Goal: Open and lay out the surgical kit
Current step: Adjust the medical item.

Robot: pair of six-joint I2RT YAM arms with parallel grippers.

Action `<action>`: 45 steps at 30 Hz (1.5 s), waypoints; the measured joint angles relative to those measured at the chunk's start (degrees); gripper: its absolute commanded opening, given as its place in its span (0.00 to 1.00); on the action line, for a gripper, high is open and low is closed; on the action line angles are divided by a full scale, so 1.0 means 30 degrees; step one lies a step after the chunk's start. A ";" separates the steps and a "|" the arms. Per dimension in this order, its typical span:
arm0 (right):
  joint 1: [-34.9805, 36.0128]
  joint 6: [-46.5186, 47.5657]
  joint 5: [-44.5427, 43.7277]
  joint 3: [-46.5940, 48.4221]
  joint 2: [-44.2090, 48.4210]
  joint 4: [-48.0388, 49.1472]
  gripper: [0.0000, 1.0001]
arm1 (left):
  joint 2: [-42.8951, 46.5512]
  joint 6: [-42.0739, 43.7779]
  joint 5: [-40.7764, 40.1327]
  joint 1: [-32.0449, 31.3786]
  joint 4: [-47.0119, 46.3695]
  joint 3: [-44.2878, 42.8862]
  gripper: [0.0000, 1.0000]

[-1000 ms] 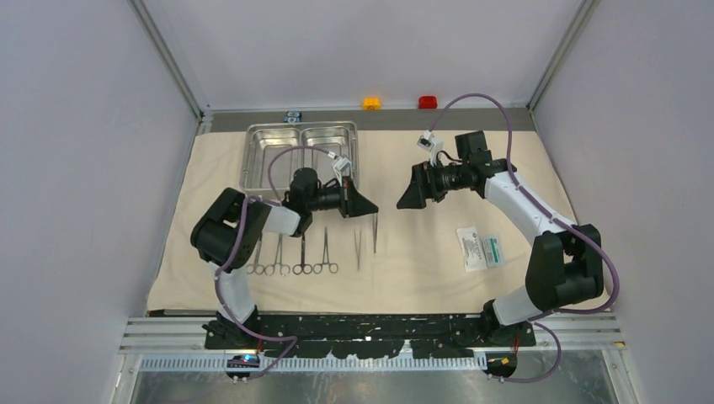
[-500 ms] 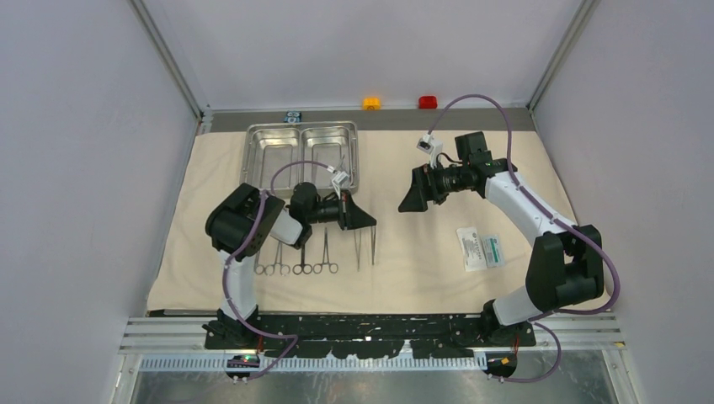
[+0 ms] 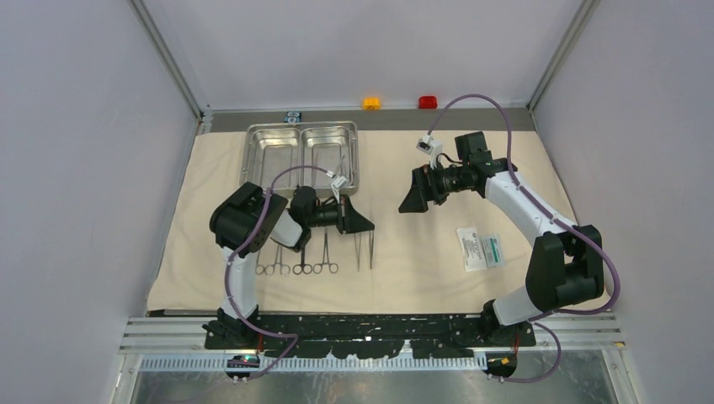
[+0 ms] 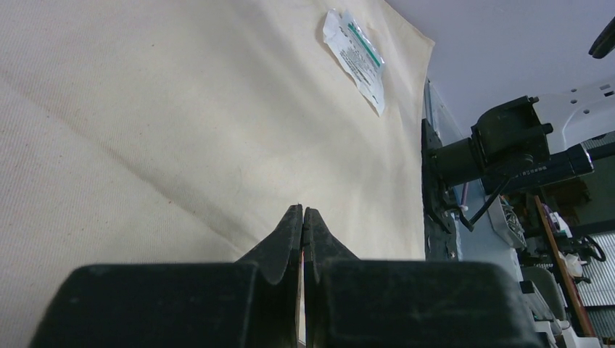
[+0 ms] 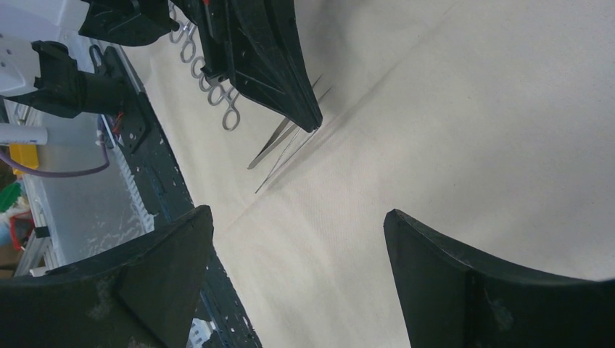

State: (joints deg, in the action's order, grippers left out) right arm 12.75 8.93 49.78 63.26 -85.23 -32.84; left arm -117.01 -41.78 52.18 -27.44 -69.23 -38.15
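Print first: the small white packet (image 3: 480,248) carries a green band and lines of type, but the letters are too small to read. It lies flat on the beige cloth wrap (image 3: 421,278), well to the right of the steel tray (image 3: 300,126) and nearer the arm bases. The wrap is spread wide open, marked by faint fold lines. The tray, shiny, with two compartments side by side, sits at the wrap's far edge. On the near side of the tray lies a neat row of ring-handled instruments (image 3: 301,257), rings toward the bases. Just right of them lie thin straight tools (image 3: 364,248), side by side. The left tool (image 4: 302,210) hangs low over their far ends, off the tray's near right corner, its fingers pressed together with one of those thin straight tools between them. The right tool (image 5: 297,214), out to the tray's right, faces it with fingers spread wide, holding nothing.
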 measured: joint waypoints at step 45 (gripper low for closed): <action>0.0000 0.0073 -0.0007 0.0277 -0.0102 -0.0386 0.92 | -0.1246 -0.0430 0.0342 0.0321 -0.0597 0.0015 0.15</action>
State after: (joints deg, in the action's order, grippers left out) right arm 12.75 9.15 49.76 64.10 -85.54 -34.00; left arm -120.75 -43.07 53.21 -26.48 -71.02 -38.11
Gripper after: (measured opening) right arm 0.918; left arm 0.134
